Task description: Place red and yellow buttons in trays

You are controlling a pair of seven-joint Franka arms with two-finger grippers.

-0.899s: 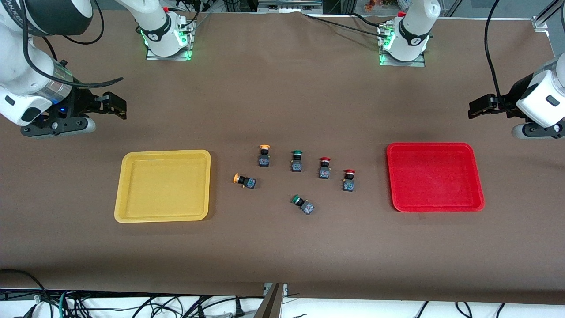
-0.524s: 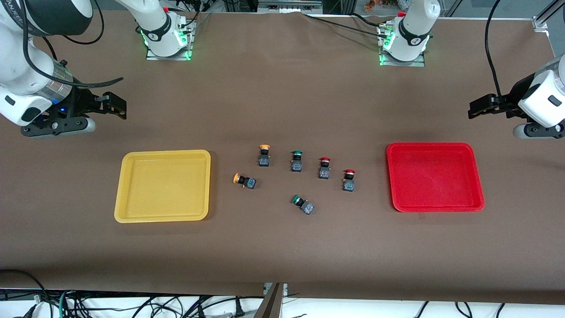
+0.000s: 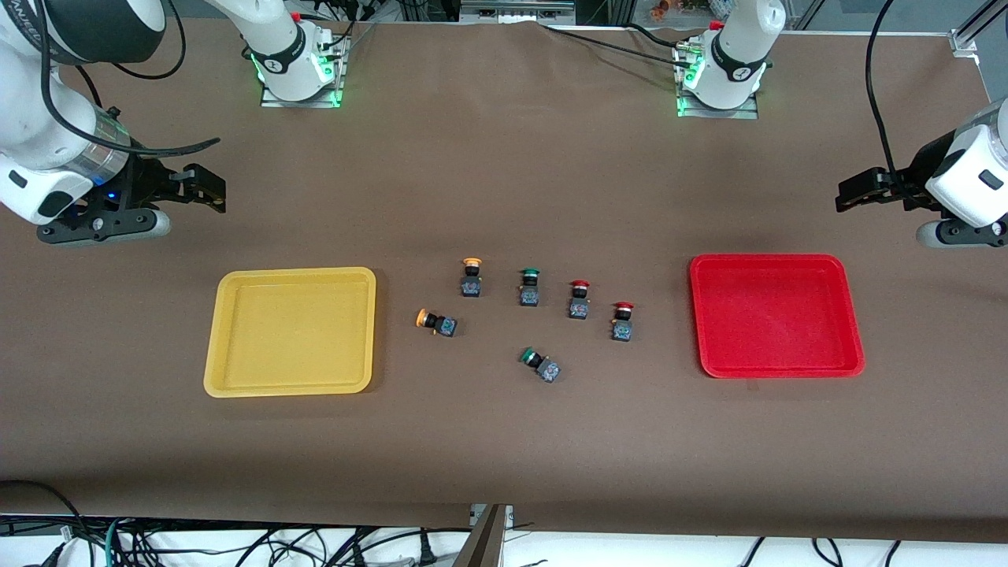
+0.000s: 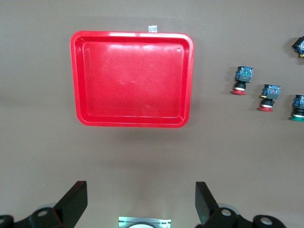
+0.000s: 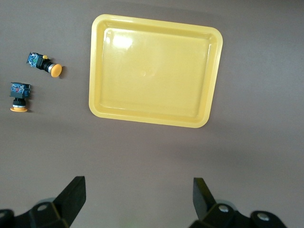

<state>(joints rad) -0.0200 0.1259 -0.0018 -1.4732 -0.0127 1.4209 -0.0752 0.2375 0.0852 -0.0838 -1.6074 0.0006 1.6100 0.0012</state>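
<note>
The empty yellow tray [image 3: 291, 331] [image 5: 154, 71] lies toward the right arm's end, the empty red tray [image 3: 776, 315] [image 4: 132, 78] toward the left arm's end. Between them stand two red buttons [image 3: 579, 299] [image 3: 622, 321]. One yellow button [image 3: 471, 277] is upright and the other yellow button [image 3: 435, 322] lies on its side. My right gripper [image 3: 209, 189] [image 5: 138, 187] hangs open above the table beside the yellow tray. My left gripper [image 3: 854, 193] [image 4: 141, 190] hangs open beside the red tray. Neither holds anything.
Two green-capped buttons sit among the others, one upright [image 3: 529, 287] and one tipped over [image 3: 540, 365] nearer the front camera. The arm bases [image 3: 299, 71] [image 3: 718, 79] stand along the table's edge farthest from the camera. Brown cloth covers the table.
The left arm's wrist has shifted very slightly; buttons, trays and the right arm have stayed put.
</note>
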